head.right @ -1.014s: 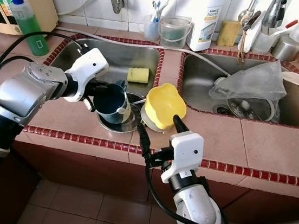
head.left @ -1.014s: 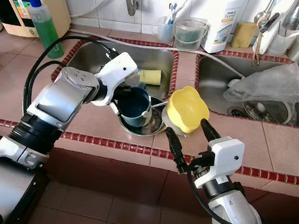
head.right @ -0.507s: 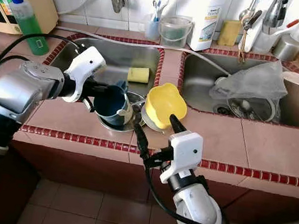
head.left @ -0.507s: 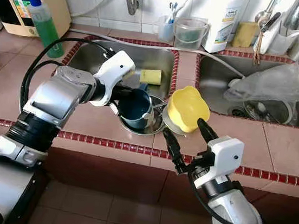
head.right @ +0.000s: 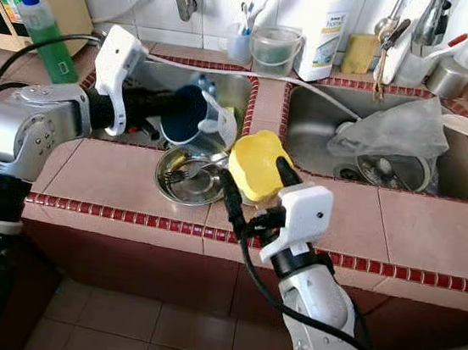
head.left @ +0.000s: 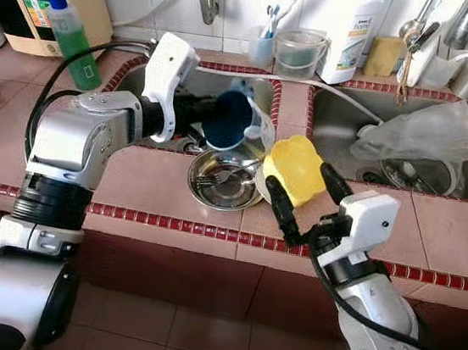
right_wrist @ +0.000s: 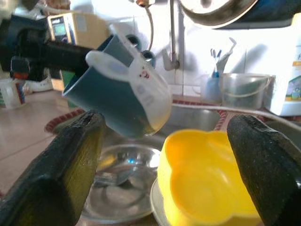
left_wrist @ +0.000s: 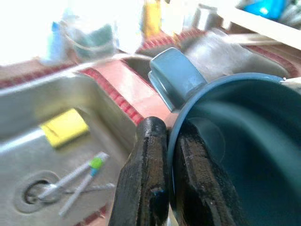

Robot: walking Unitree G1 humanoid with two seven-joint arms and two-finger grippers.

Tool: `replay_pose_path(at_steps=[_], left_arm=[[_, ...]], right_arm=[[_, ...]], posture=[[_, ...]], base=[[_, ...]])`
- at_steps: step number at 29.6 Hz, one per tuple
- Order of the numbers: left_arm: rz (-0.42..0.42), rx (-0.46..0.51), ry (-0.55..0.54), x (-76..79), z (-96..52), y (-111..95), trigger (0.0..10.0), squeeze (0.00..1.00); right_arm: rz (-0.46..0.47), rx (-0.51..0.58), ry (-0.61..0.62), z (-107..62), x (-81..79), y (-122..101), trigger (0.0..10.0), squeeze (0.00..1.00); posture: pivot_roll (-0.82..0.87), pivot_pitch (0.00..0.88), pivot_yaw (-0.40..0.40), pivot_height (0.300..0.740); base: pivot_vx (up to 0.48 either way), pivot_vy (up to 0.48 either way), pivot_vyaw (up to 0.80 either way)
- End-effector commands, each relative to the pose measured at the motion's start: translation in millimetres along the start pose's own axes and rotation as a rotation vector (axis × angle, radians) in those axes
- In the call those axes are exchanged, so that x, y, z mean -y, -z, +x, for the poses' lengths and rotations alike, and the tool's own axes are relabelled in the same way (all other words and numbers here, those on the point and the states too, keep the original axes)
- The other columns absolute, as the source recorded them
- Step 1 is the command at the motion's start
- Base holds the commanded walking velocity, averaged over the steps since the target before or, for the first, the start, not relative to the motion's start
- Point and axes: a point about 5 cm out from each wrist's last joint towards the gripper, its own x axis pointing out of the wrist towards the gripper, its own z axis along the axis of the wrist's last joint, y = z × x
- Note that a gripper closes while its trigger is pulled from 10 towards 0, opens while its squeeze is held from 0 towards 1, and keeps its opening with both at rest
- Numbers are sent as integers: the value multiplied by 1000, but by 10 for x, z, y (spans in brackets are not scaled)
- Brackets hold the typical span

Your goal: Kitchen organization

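The left gripper (head.left: pixel 201 113) is clenched on the rim of the blue cup (head.left: pixel 230 119), one finger inside and one outside, holding it tipped on its side in the upper middle of the frame, above the near edge of the left sink (head.left: pixel 134 86); the cup hangs clear of the steel bowl (head.left: pixel 225 181), which sits below it at centre on the tiled counter (head.left: pixel 458 228) with a fork (head.left: pixel 221 176) inside; just right of the steel bowl, the yellow bowl (head.left: pixel 296 167) rests tilted on a plate; the right gripper (head.left: pixel 299 202) at lower centre is released, its fingers spread wide either side of the yellow bowl's near rim, not touching it; a yellow sponge (left_wrist: pixel 64 127) lies in the left sink; open counter stretches to the right of the yellow bowl.
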Motion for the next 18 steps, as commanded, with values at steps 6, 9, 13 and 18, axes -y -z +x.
replay_pose_path(at_steps=[6,9,13,18], left_arm=[[35,149,-215,-42,-41,48,10000,0],[-2,253,-277,14,-53,105,10000,0],[-15,334,-304,154,-77,205,10000,0],[-80,414,-339,243,-122,248,10000,0]], right_arm=[[11,58,65,36,141,-44,10000,0],[10,62,91,47,202,-29,10000,0],[7,81,107,63,238,-32,10000,0],[5,90,113,95,263,-31,10000,0]], posture=[[-128,65,51,740],[-127,60,51,740],[-124,45,51,740],[-121,30,50,740]], base=[[0,0,0],[0,0,0],[0,0,0],[0,0,0]])
